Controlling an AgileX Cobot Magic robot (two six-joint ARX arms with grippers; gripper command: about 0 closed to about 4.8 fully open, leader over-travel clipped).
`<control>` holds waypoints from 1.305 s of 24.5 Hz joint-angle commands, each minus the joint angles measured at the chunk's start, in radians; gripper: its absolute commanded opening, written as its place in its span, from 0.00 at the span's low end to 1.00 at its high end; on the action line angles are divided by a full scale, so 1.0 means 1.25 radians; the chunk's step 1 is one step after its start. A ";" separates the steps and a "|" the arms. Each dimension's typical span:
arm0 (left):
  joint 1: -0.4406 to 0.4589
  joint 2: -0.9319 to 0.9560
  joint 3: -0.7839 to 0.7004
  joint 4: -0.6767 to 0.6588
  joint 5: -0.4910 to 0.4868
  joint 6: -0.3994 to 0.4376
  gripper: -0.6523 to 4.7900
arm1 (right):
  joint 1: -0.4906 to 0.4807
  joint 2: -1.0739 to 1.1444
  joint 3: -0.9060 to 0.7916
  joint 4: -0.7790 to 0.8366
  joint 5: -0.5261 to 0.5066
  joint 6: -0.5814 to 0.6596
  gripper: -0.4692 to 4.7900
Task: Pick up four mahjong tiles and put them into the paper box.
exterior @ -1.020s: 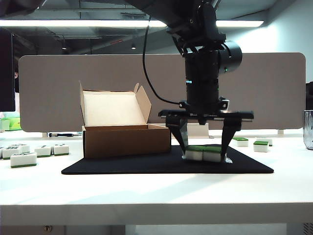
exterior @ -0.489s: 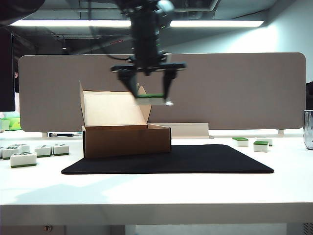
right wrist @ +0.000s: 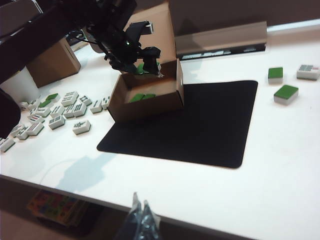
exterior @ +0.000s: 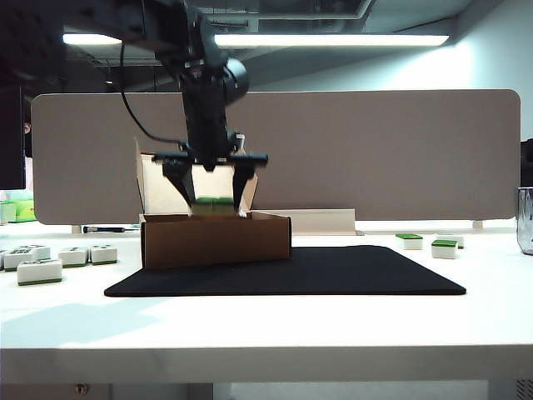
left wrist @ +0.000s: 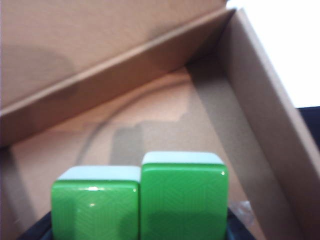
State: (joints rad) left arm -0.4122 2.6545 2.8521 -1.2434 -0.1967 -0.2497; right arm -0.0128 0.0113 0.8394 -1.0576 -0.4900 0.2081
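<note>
Your left tool hangs just above the open paper box, its jaws clamped across two green-backed mahjong tiles held side by side. Two more green tiles already lie inside. Release too high and the pair could bounce, tip, or clip the box wall. One tile sits slightly proud of the other, so it may slip first. Your right tool waits over the bench edge, its fingertips together, holding nothing.

The left gripper blurred in the exterior view (its fingers showed at the wrist picture's edge).
</note>
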 commanded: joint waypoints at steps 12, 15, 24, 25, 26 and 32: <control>0.026 0.069 0.002 0.052 0.042 0.014 0.75 | 0.000 -0.009 0.002 0.003 0.001 -0.002 0.09; 0.028 0.076 0.002 0.037 0.069 0.014 0.87 | 0.000 -0.009 0.002 0.003 0.001 -0.002 0.09; 0.028 0.070 0.010 0.025 0.068 0.062 0.87 | 0.000 -0.009 0.002 0.002 -0.001 -0.002 0.09; 0.028 0.062 0.011 0.023 0.067 0.071 0.87 | 0.000 -0.009 0.003 0.002 -0.001 -0.002 0.09; 0.028 0.053 0.011 0.020 0.067 0.078 0.87 | 0.000 -0.009 0.003 0.002 -0.001 -0.002 0.09; 0.028 -0.047 0.012 -0.020 0.050 0.128 0.87 | 0.000 -0.009 0.003 -0.005 0.000 -0.002 0.09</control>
State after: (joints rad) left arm -0.3775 2.6232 2.8586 -1.2392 -0.1150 -0.1211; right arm -0.0128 0.0113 0.8394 -1.0679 -0.4904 0.2081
